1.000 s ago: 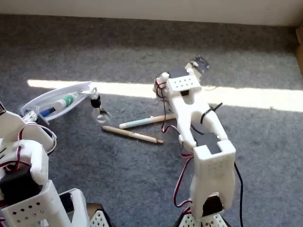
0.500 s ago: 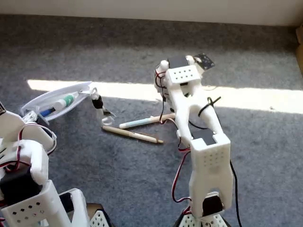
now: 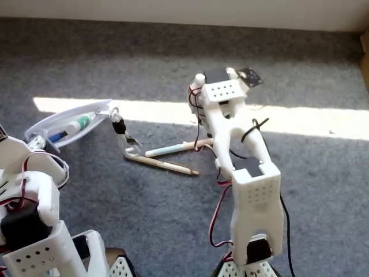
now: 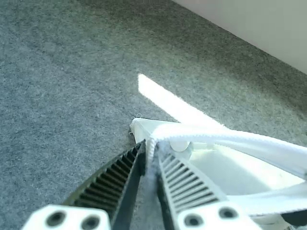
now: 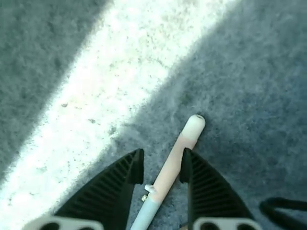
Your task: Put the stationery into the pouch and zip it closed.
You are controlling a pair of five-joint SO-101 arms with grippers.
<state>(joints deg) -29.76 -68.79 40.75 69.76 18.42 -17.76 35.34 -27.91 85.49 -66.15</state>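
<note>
Grey carpet (image 3: 144,57) lies under both sets of fingers, with a bright strip of sunlight (image 3: 300,120) crossing it just beyond the right fingers (image 5: 115,184).

The right arm (image 3: 242,150) is stretched out low over the carpet, and the left arm (image 3: 29,190) is folded close to its base.

The translucent white pouch (image 3: 69,124) is held up, open, over the carpet. The left fingers (image 4: 120,177) are closed on its near end, pinching the rim, and the rest of the pouch runs away from them toward the sunlit strip.

A beige-brown pen (image 3: 164,165) lies on the carpet between the two sets of fingers, nearer the right ones.

The pastel pen (image 5: 184,141) lies just beside the beige-brown pen. The right fingers are spread apart and straddle its cream end, which points past their tips.

The zip pull (image 3: 120,127) hangs off the pouch end far from the left fingers.

Inside the pouch, a green-and-white tube (image 3: 78,124) and a blue item (image 3: 56,137) sit just ahead of the left fingers.
</note>
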